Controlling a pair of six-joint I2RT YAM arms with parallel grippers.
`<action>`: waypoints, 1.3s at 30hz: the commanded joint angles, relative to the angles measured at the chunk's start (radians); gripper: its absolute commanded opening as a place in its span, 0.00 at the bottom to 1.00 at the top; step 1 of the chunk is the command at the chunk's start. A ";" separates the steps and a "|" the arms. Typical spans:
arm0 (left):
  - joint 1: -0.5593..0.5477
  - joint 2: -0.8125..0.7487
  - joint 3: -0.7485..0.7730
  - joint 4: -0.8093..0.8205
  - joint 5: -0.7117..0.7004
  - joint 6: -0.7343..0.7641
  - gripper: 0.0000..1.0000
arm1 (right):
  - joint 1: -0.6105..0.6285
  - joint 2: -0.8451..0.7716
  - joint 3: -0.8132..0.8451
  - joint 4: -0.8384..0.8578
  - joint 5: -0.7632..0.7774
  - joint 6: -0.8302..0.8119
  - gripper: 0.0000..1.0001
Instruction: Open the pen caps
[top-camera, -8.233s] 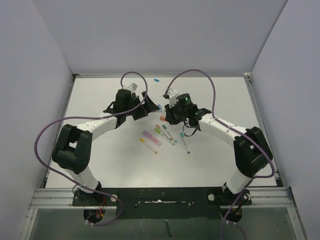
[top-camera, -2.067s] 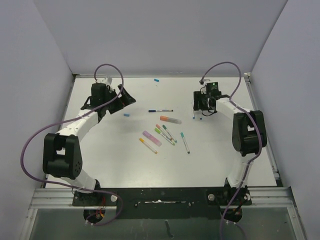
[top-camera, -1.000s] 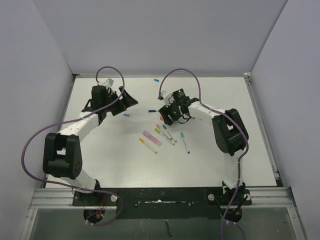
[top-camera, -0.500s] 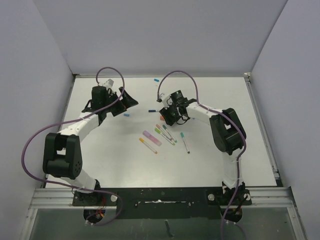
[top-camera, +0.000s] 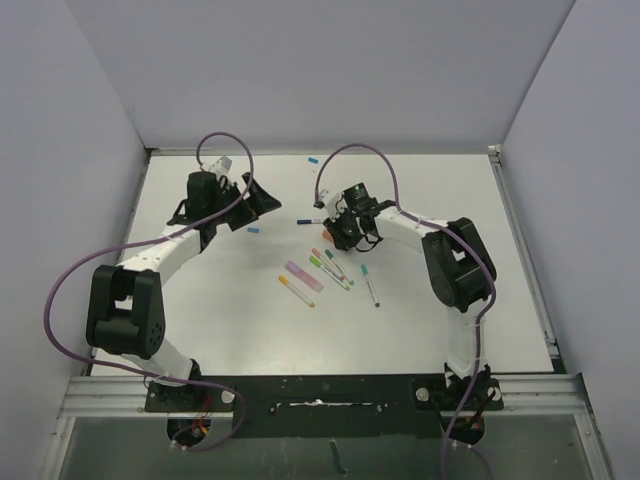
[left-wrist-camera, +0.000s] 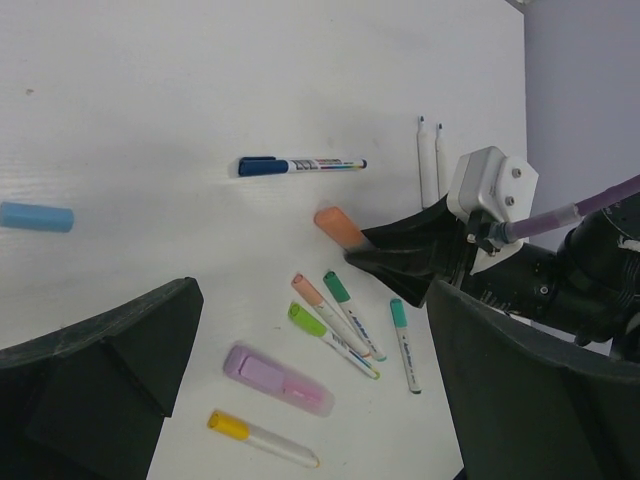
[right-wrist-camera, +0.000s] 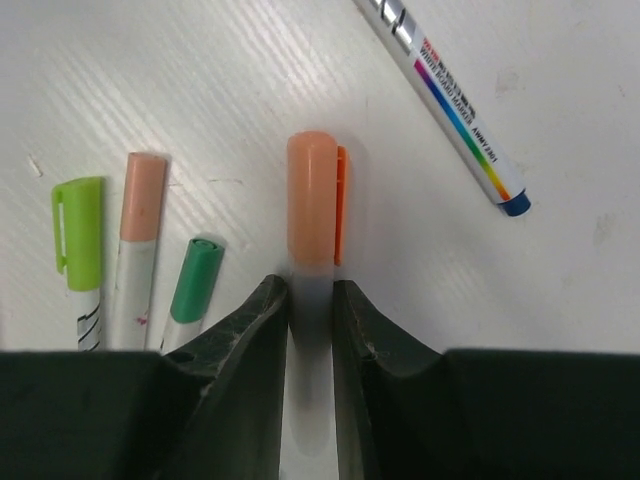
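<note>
Salmon-orange highlighter (right-wrist-camera: 312, 235): flat on desk (right-wrist-camera: 150, 60), orange cap (right-wrist-camera: 311, 175) on, protruding past right gripper (right-wrist-camera: 311, 292), whose jaws are pinched against its pale barrel. Adjacent: green-capped marker (right-wrist-camera: 77, 235), peach-capped marker (right-wrist-camera: 141, 230), teal-capped marker (right-wrist-camera: 193, 280). Left gripper (top-camera: 257, 203): spread wide, empty, above desk near loose blue cap (left-wrist-camera: 36, 216).

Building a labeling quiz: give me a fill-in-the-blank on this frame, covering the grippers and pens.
The right gripper is shut on the ___ highlighter.
The left gripper is ___, holding nothing.
The loose cap lying alone nearest the left gripper is ___.
Missing words: orange; open; blue.
</note>
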 joint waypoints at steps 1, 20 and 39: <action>-0.026 -0.008 -0.007 0.122 0.025 -0.017 0.97 | 0.005 -0.109 -0.034 0.016 -0.064 -0.008 0.00; -0.171 0.051 -0.005 0.260 -0.066 -0.174 0.96 | 0.063 -0.314 -0.153 0.271 -0.192 0.293 0.00; -0.245 0.086 0.014 0.278 -0.072 -0.215 0.85 | 0.077 -0.377 -0.250 0.470 -0.171 0.416 0.00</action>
